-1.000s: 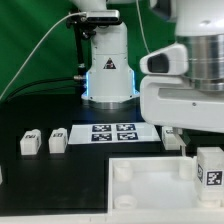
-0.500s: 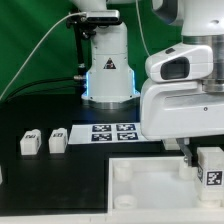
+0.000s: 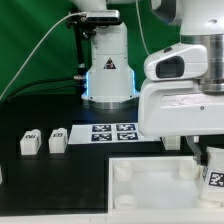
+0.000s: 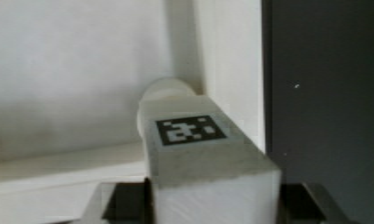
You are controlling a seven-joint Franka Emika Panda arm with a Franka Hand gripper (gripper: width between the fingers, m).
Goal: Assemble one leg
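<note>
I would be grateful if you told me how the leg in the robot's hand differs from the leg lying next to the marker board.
The held leg is clamped in the hand, while the loose leg lies untouched. The held leg is at the white panel on the exterior view's right; the loose leg rests beside the marker board. Both are small white blocks bearing a black-and-white tag.

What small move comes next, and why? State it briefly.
Likely turn the small white plastic block leg slightly to screw it into the large white square panel: the gripper clamps it at the panel's corner on the exterior view's right, and seating cannot be confirmed.
</note>
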